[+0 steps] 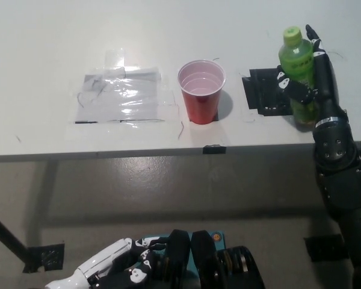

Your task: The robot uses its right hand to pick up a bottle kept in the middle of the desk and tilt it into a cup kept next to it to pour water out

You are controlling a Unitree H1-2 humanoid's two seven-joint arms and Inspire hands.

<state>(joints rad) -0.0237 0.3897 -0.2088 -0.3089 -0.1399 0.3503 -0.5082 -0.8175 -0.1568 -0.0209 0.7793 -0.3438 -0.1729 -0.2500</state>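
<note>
My right hand (pixel 308 81) is letting go of the green bottle (pixel 299 72); its label is unreadable. The red cup (pixel 201 91) stands nearby. My left hand (pixel 111 265) rests low, fingers unclear.

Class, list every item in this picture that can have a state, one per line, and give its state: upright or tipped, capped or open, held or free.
Green bottle: upright, cap on, being let go.
Red cup: upright on the desk, open-topped, untouched; contents unclear.
Right hand: letting go of the green bottle.
Left hand: resting low at the robot's lower left, below the desk, holding nothing visible.
Plastic sheet: lying flat, taped to the desk.
Black tape square: flat on the desk.
</note>
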